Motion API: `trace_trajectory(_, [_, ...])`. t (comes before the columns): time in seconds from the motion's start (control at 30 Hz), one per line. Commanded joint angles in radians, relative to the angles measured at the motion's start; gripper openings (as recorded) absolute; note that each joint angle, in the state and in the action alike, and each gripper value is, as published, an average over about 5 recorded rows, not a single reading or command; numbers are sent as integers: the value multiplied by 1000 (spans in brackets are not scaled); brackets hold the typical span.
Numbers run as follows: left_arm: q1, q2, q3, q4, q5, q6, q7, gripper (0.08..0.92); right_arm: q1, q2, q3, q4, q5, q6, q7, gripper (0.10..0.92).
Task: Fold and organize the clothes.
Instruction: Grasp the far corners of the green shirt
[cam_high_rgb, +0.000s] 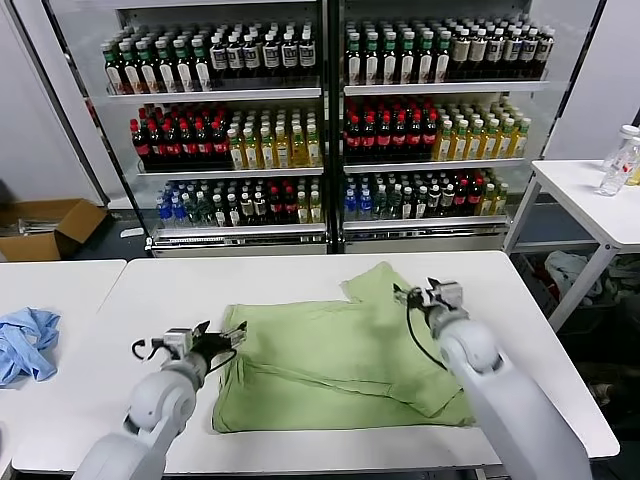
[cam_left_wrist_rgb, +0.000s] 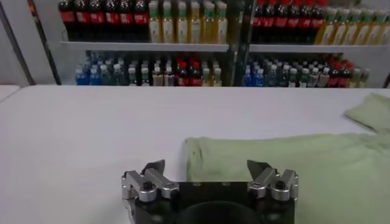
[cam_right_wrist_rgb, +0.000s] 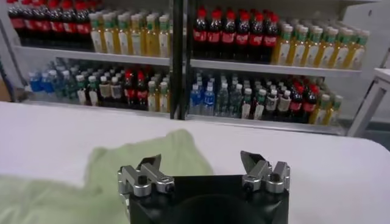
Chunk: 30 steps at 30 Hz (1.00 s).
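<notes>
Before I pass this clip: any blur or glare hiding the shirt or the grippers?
Head view: shirt evenly lit, no glare. Left wrist view: left gripper sharp, open at the shirt's edge. Right wrist view: right gripper sharp, open; the shirt beneath looks soft.

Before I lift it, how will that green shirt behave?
Likely floppy: the green shirt lies flat with soft creases, so it should drape from either open pincer, left or right. Probably light. Pushed, it would likely bunch on the white table.

Light green shirt (cam_high_rgb: 330, 355) lying flat on white tabletop (cam_high_rgb: 300, 280), partly folded, plain side showing, one sleeve sticking out toward far right, hem edge lying at left.
</notes>
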Motion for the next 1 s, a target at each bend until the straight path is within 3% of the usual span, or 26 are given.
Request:
trace_trajectory(0.03, [-179, -3, 90, 198, 8, -1, -5, 823, 196, 69, -91, -296, 18, -6, -5, 823])
trace_trajectory(0.2, [-174, -5, 93, 217, 8, -1, -1, 801, 224, 121, -100, -410, 17, -7, -41, 778])
trace_trajectory(0.5, [-130, 13, 85, 186, -48, 1, 15, 558, 227, 160, -112, -470, 36, -8, -74, 533])
trace_trajectory(0.77, [-79, 10, 73, 139, -87, 0, 26, 324, 198, 131, -133, -406, 52, -6, -104, 308])
trace_trajectory(1.0, [-63, 15, 35, 89, -177, -9, 34, 131, 167, 76, -134, -255, 78, 20, -103, 121])
